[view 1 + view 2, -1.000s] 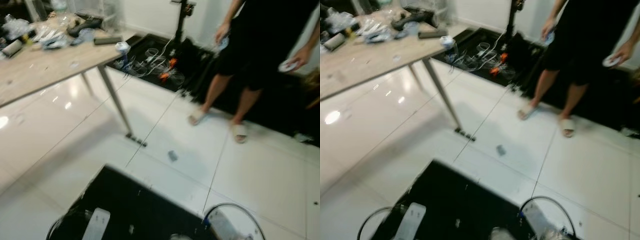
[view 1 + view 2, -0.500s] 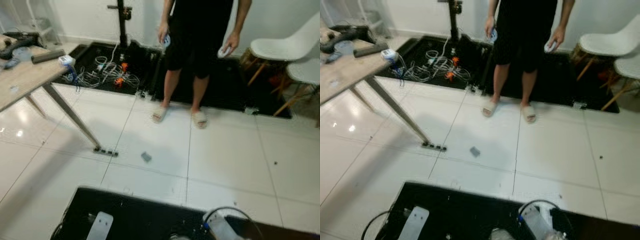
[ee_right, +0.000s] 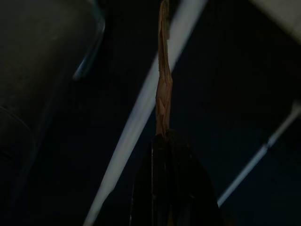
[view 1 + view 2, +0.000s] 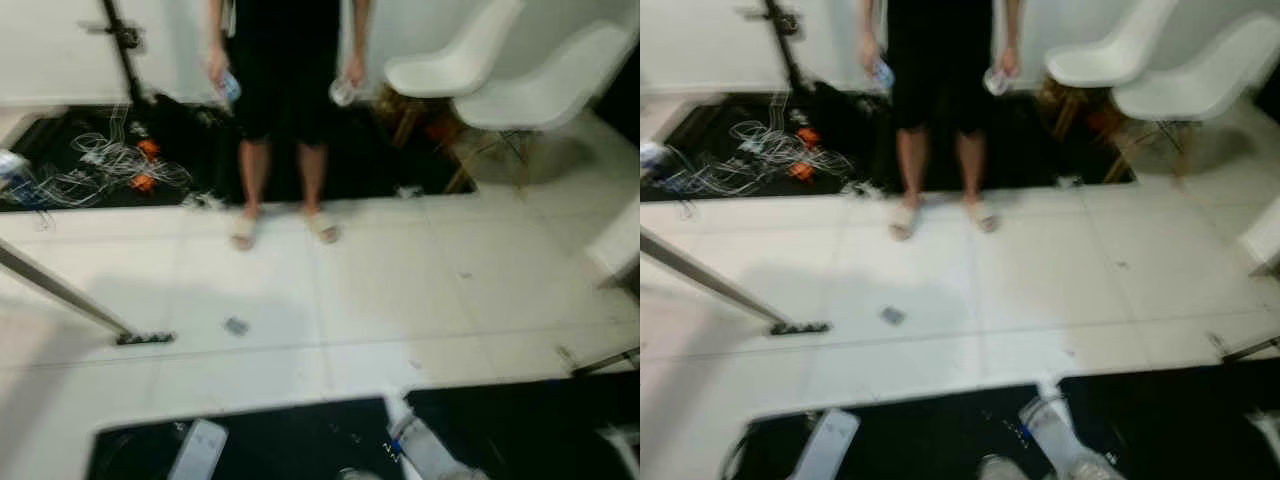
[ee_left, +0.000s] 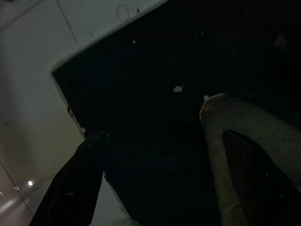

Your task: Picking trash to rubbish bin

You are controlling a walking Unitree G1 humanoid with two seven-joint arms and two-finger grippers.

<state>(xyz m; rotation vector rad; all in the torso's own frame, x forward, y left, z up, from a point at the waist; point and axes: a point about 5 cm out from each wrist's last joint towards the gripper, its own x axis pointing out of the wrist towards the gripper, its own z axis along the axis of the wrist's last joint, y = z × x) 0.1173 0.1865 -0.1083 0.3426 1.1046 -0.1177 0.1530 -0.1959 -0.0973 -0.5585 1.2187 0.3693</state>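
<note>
- My right pincer (image 3: 162, 141) is pressed tight on a thin brown strip of trash (image 3: 163, 70), flat and edge-on, which sticks out past the fingertips in the dim right wrist view.
- Behind that strip I see dark ground crossed by pale slanting bars; what they are I cannot tell.
- A second small grey scrap of trash (image 4: 236, 326) lies on the white tiled floor (image 4: 420, 290), in front of the person (image 4: 285, 90) and well apart from my arms.
- The person stands beyond the scrap at the edge of a black mat (image 4: 200, 150), in dark clothes and pale slippers, with a small object in each hand.
- To the person's side, toward my left, a tangle of white cables (image 4: 100, 165) with something orange in it lies on the black mat.
- Near the scrap, further to my left, a slanted grey bench leg (image 4: 60, 295) ends at a dark foot on the tiles.
- On the other side of the person stand two white chairs (image 4: 500, 80) with wooden legs.
- My left pincer (image 5: 164, 165) is spread wide, its two black fingers (image 5: 77, 183) well apart over a black surface beside pale floor.
- In the head views, the silver ends of both my arms show against a black area at the near edge.
</note>
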